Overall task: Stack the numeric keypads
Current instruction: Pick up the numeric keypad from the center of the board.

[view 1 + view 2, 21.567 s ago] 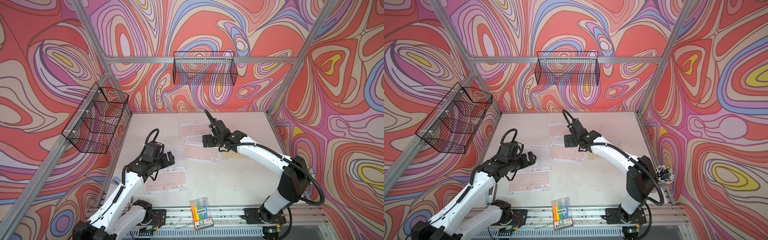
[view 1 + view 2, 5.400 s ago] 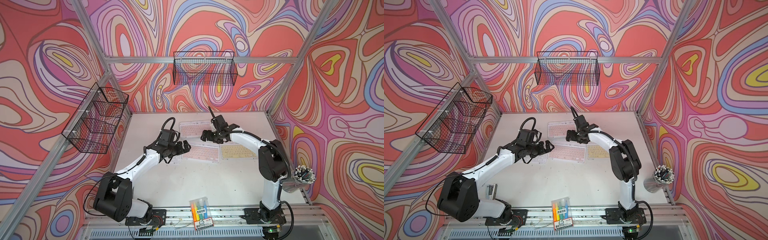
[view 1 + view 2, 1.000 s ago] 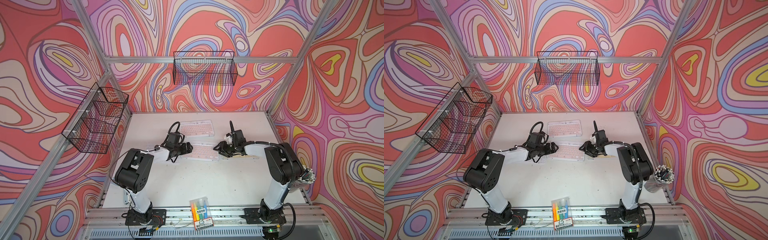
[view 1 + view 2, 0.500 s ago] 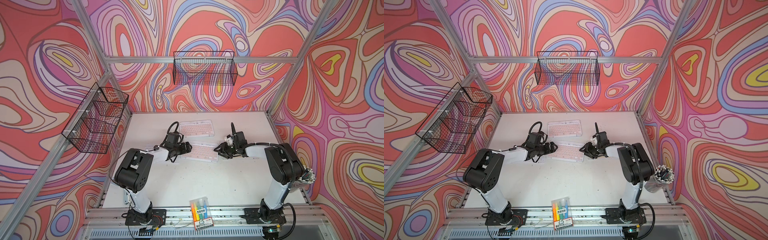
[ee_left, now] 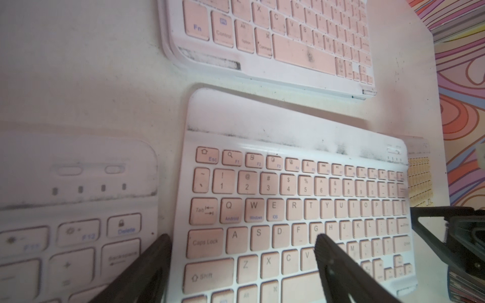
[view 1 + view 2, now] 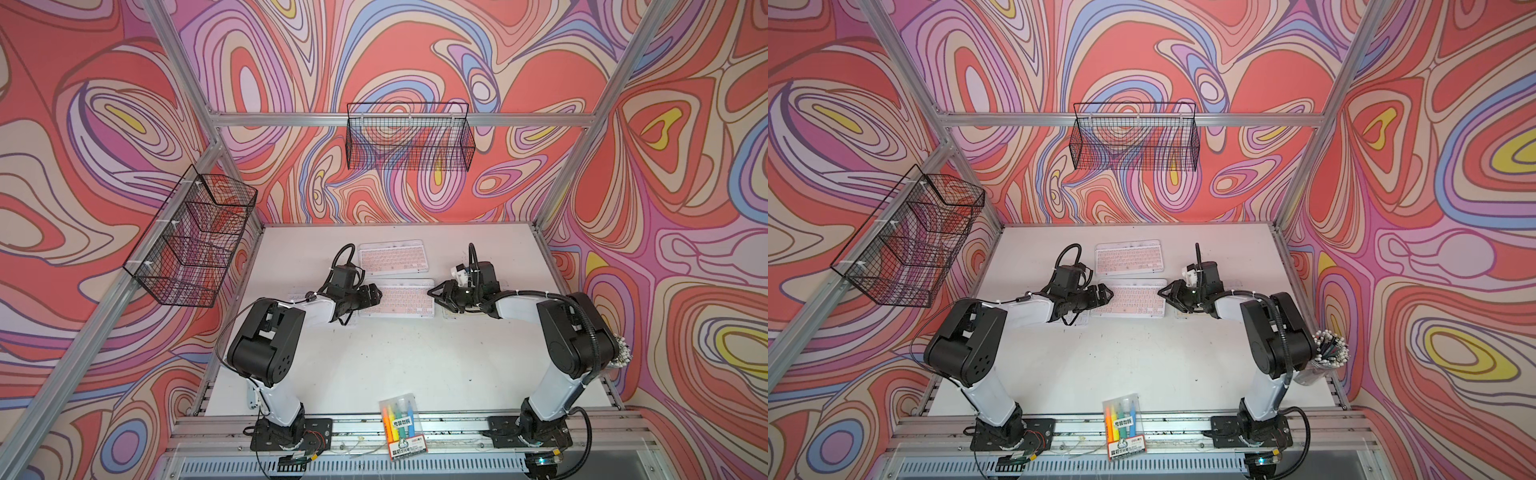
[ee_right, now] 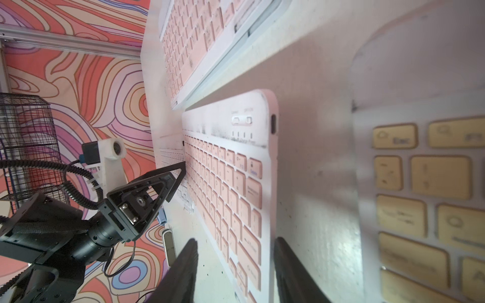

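Marker pack (image 6: 401,428) lay at the near edge of the table (image 6: 395,361). Farther in, the middle pink keyboard (image 6: 399,300) was tilted between the two claws, its right end raised. The left claw (image 6: 374,295), spread wide, straddled its left end and held nothing, a white keyboard (image 5: 65,236) just beside it. The right claw (image 6: 434,293), about half spread, straddled its right end, likewise empty, beside a yellow keyboard (image 7: 420,196). Farthest, the far pink keyboard (image 6: 392,257) lay on a second frame.
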Controlling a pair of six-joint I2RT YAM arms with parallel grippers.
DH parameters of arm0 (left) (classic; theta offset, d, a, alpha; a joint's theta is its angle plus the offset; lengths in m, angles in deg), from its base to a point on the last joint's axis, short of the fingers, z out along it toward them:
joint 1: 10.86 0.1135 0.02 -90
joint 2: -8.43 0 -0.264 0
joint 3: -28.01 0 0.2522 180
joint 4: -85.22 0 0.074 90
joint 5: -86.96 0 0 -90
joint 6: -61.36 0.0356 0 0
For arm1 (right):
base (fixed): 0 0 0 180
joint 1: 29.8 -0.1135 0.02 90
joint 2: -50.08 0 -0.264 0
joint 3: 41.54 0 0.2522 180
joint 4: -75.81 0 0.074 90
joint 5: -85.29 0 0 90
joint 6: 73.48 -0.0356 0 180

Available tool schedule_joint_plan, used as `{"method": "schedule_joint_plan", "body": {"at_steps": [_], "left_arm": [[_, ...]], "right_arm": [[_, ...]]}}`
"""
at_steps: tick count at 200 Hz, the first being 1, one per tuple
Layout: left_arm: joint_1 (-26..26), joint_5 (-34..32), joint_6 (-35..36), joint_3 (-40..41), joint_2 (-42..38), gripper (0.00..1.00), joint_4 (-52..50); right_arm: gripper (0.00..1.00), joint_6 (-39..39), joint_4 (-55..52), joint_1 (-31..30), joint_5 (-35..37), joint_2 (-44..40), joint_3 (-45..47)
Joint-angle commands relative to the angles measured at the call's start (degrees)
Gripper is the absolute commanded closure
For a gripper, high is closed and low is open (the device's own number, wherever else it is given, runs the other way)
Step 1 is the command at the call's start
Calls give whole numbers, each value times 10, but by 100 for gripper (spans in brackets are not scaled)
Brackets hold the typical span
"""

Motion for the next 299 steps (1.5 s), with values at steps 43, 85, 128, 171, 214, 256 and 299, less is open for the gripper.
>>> {"method": "schedule_joint_plan", "body": {"at_steps": [43, 85, 128, 171, 214, 256, 299], "left_arm": [[-19, 153, -52, 39, 19, 13, -16], [-16, 167, -60, 42, 25, 13, -1], [-13, 167, -59, 39, 24, 13, -4], [-5, 165, -57, 41, 22, 13, -5], [0, 166, -56, 45, 21, 13, -2], [4, 168, -56, 45, 17, 14, -1], [6, 168, -57, 42, 7, 14, -9]], "right_arm": [[55, -66, 130, -29, -102, -8, 15], [55, -96, 174, -29, -94, -6, 25], [58, -54, 84, -29, -62, -21, 4], [55, 58, -103, -28, -26, -51, -54], [55, 90, -161, -29, -11, -60, -75], [68, 94, -178, -29, -2, -65, -83], [100, 110, -209, -28, 21, -70, -96]]}}
